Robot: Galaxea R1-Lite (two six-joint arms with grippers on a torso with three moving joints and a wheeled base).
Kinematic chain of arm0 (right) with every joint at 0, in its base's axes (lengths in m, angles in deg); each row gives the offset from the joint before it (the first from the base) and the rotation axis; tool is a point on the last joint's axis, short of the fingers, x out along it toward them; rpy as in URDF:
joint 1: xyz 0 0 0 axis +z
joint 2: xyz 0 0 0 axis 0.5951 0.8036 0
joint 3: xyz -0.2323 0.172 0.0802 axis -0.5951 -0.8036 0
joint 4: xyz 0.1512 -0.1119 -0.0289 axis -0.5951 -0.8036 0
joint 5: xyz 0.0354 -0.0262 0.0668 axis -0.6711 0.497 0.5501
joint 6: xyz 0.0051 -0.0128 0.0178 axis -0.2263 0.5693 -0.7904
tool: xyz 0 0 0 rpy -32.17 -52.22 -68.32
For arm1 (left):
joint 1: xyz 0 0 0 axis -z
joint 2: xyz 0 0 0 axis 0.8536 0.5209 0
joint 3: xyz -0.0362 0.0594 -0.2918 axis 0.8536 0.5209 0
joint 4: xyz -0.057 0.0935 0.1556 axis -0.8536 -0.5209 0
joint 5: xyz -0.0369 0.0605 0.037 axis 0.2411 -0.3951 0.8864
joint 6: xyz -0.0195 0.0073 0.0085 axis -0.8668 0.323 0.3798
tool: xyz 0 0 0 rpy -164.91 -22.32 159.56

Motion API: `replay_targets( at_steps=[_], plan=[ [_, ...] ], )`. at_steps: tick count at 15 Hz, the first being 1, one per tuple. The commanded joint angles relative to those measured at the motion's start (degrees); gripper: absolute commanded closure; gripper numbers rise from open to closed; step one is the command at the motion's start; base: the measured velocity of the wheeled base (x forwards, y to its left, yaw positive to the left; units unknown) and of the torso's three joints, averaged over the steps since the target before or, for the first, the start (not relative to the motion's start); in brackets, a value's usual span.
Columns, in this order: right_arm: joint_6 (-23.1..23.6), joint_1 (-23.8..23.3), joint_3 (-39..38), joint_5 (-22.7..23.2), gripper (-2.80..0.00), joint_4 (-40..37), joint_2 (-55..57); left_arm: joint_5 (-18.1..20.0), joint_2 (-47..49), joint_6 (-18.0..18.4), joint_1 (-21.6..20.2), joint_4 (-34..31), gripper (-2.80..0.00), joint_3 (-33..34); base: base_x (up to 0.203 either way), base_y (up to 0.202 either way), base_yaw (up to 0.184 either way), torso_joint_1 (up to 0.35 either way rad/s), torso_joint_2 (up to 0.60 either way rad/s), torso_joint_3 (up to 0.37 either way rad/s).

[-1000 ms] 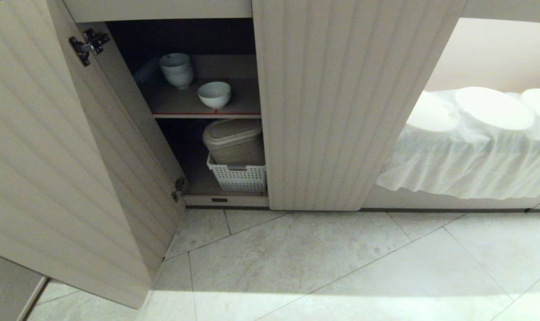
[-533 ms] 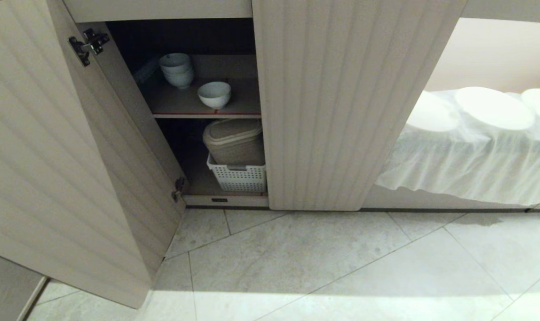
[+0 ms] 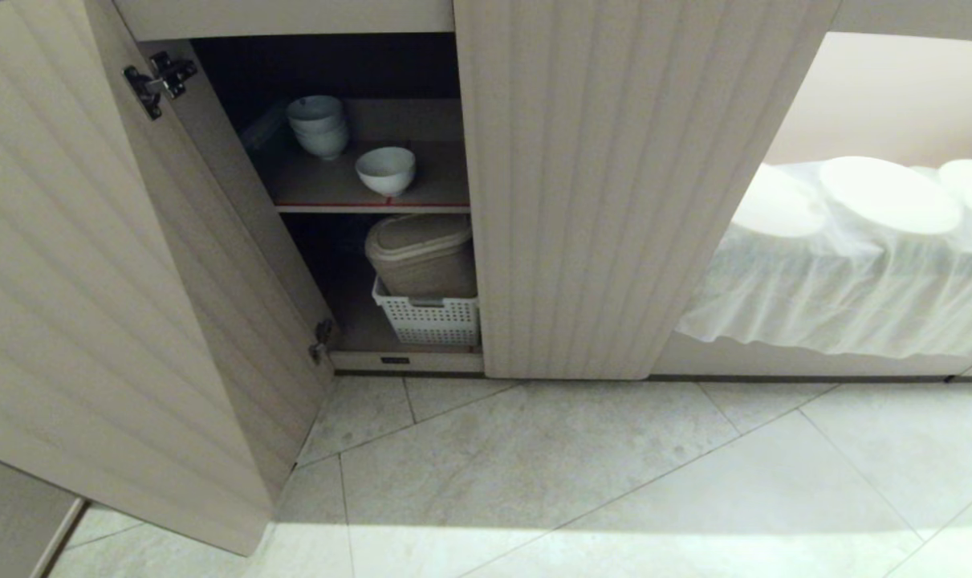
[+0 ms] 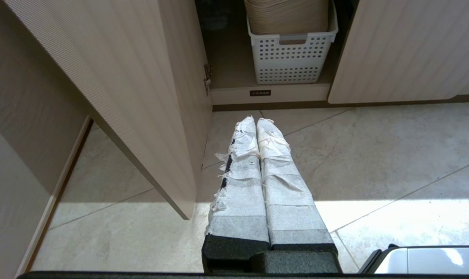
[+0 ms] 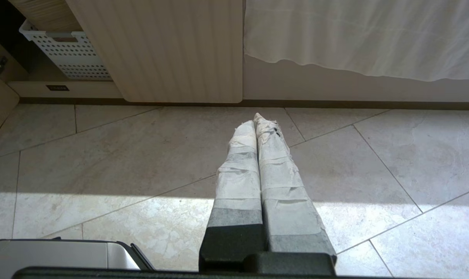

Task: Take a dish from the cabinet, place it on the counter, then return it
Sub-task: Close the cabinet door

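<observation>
The dish [image 3: 386, 170], a small white bowl, stands alone on the upper shelf of the cabinet [image 3: 614, 185], near the shelf's red-striped front edge. The cabinet's left door [image 3: 108, 305] is swung wide open. My left gripper [image 4: 256, 121] hangs shut and empty over the floor tiles in front of the open compartment. Further right, my right gripper [image 5: 254, 121] is likewise shut and empty above the floor. Neither arm shows in the head view. The counter is out of view.
A stack of white bowls [image 3: 318, 125] sits at the back left of the same shelf. Below, a beige lidded bin [image 3: 420, 253] rests in a white perforated basket [image 3: 429, 319]. To the right, a white cloth [image 3: 847, 289] covers a ledge with white lids [image 3: 888, 193].
</observation>
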State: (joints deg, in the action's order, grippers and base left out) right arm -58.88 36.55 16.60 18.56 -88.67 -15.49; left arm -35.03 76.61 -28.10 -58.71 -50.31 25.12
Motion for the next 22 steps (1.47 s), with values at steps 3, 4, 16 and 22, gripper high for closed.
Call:
replay_targets(
  at_steps=[3,4,16,22],
  plan=[
    [0.0,0.0,0.0,0.0,0.00,0.0,0.0,0.0,0.0,0.1,-0.1,0.0,0.00,0.0,0.000,0.000,0.000,0.000,0.00,0.000],
    [0.0,0.1,0.0,0.0,0.00,0.0,0.0,0.0,0.0,0.0,0.0,0.0,0.00,0.0,0.000,0.000,0.000,0.000,0.00,0.000],
    [0.0,0.0,0.0,0.0,0.00,0.0,0.0,-0.2,0.0,-0.3,0.0,0.1,0.00,0.0,0.000,0.000,0.000,0.000,0.00,0.000],
    [0.0,0.0,0.0,0.0,0.00,0.0,0.0,-0.2,0.0,-0.7,0.0,0.1,0.00,0.0,0.000,0.000,0.000,0.000,0.00,0.000]
  ],
)
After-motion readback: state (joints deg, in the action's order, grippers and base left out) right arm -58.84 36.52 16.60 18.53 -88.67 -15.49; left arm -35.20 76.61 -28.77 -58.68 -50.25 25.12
